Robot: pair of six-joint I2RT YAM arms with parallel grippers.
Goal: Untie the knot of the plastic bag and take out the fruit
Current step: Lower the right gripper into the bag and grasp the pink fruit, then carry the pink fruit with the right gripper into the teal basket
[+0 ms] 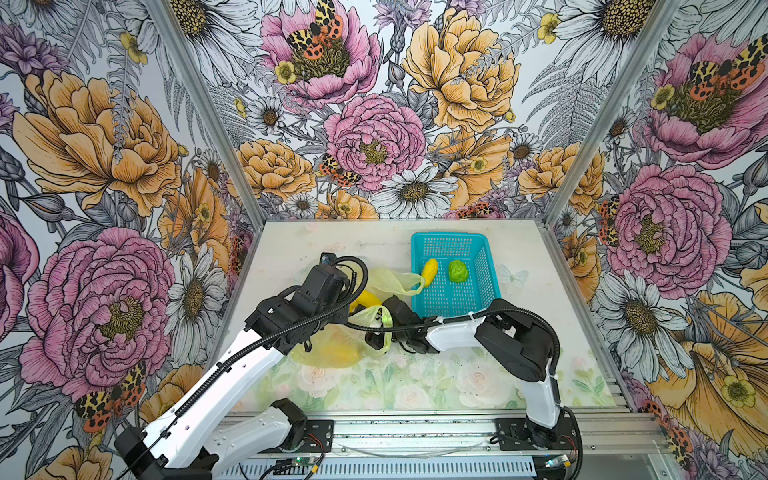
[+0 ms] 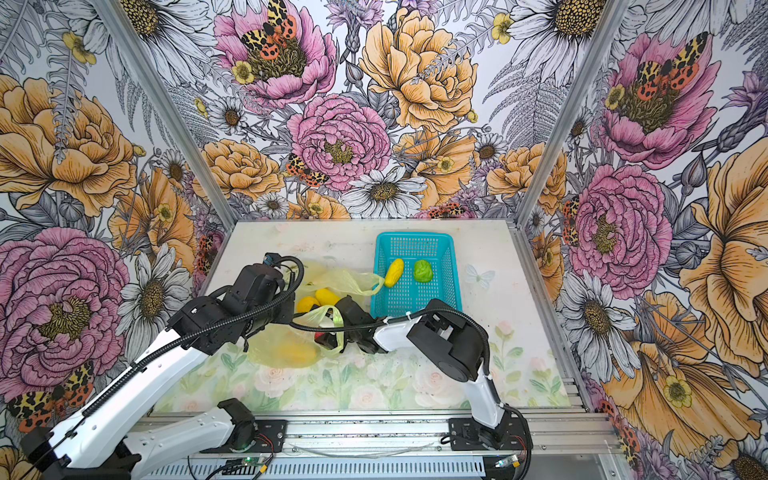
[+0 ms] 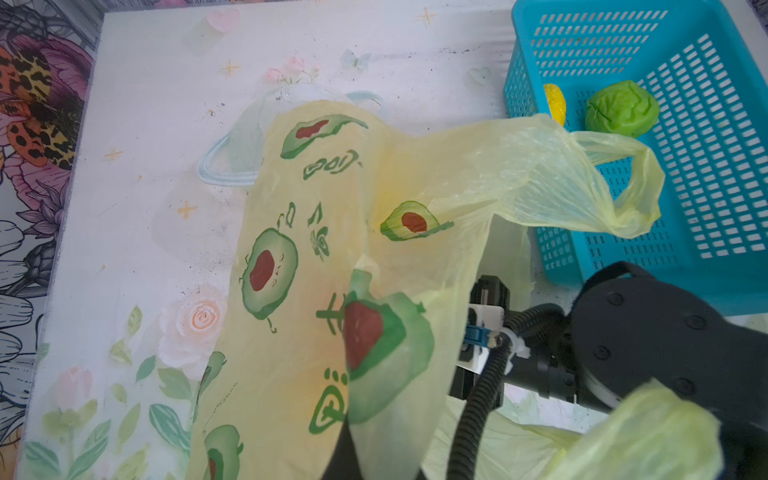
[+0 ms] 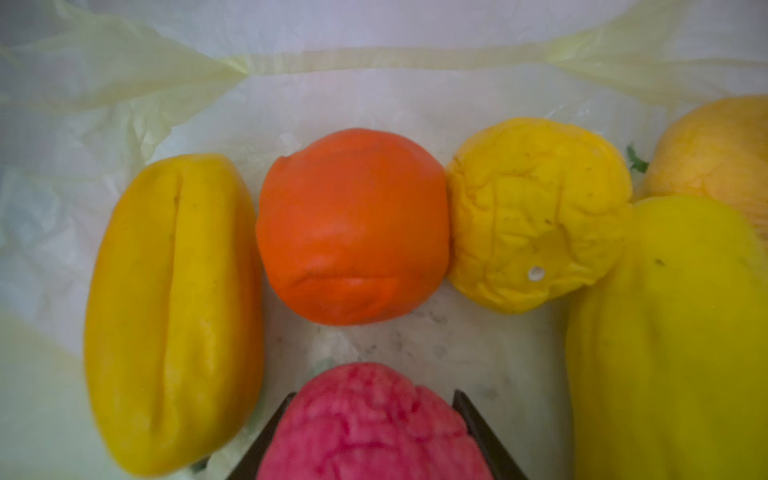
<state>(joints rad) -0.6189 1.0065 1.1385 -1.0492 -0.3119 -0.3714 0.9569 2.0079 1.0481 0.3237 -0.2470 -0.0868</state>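
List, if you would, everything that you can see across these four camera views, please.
thin crinkly plastic bag: one, translucent yellow-green with avocado print, mid-table.
perforated plastic basket: one, teal, back right of table.
fruit in basket: two, yellow oblong fruit and lumpy green fruit.
fruit inside bag: six, pink-red lumpy fruit, round orange fruit, grooved yellow fruit, wrinkled yellow fruit, large yellow fruit, pale orange fruit.
table mat: one, white with pastel flowers, under everything.
floral wall panels: three, around the table.
left gripper: black, shut on the bag's film.
right gripper: black, inside the bag, closed around the pink-red fruit.
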